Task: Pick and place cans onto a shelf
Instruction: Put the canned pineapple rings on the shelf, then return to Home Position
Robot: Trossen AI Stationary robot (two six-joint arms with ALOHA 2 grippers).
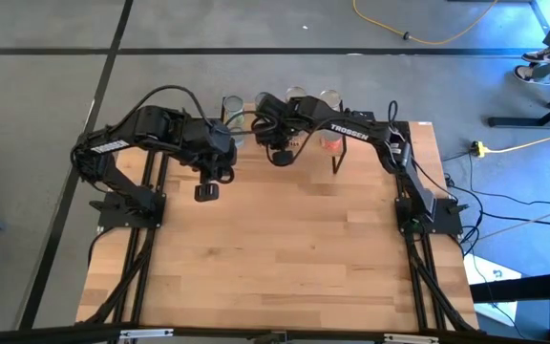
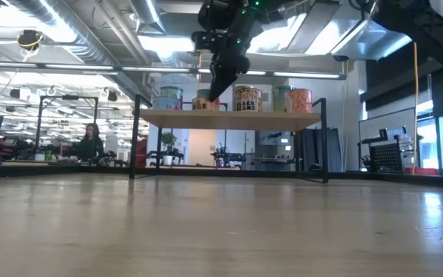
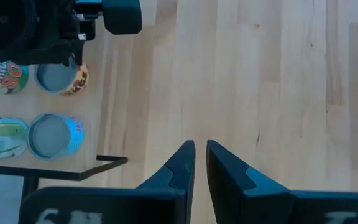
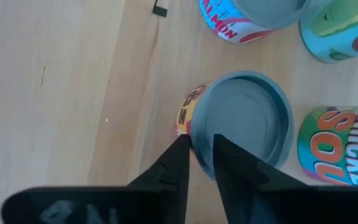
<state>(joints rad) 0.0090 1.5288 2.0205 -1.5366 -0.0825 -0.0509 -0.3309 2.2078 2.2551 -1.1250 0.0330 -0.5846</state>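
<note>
Cans standing upright in two rows on the shelf at the far edge of the table. Five tins countable from the low view: a pale blue one at the left end, a yellow one, a dark-lettered yellow one, a green one and a red-orange one at the right end. Placed close together, some nearly touching.

Right gripper hanging directly above the yellow-labelled can, fingers nearly shut with only a thin gap, grasping nothing. Beside that tin: a green soup can, a red-lettered can and a blue-green one. From the low view, the dark gripper body dropping from above and blocking part of the yellow can.

Left gripper nearer, over bare tabletop just left of the shelf, fingers nearly together and empty.

In the room beyond: a seated person far left, overhead lights and ducting. Yellow cable lying on the grey floor.
</note>
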